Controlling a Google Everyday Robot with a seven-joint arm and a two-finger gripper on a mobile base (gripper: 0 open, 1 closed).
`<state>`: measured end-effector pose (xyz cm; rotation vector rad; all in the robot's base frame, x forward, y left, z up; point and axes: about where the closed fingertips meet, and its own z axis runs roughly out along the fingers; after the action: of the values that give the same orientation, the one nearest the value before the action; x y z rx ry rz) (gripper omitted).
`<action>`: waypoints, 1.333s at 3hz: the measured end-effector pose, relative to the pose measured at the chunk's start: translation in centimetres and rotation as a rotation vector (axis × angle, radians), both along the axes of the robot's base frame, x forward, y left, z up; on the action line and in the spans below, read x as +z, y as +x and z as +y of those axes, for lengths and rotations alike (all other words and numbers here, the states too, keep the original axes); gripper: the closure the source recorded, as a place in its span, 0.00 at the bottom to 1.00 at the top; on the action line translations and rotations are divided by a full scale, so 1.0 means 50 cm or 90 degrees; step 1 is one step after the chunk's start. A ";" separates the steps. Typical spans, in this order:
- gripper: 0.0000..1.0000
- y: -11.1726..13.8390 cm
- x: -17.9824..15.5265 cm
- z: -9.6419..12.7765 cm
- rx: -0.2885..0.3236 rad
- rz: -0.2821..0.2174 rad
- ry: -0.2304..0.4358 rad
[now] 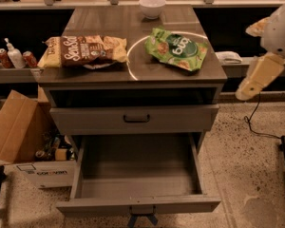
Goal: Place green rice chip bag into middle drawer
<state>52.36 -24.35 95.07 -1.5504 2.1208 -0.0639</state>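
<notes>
End effector [257, 77] far right, green bag [178, 49] apart

Shiny and dull
Your green rice chip bag [176, 48] is crinkly, glossy; middle drawer [137, 169] matt metal; smooth gripper [257, 77] at far right.

Brown chip bag [85, 51] and white bowl [152, 6] sit atop cabinet [104, 23]

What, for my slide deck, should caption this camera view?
The green rice chip bag lies on the cabinet top, middle drawer open below, gripper off to the right.
</notes>
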 end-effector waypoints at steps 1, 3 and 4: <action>0.00 0.147 -0.051 -0.027 -0.008 -0.046 0.107; 0.00 0.273 -0.097 -0.020 -0.003 -0.056 0.180; 0.00 0.339 -0.105 0.021 -0.006 -0.042 0.192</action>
<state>69.30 -23.30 89.83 -1.3414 1.9803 0.1903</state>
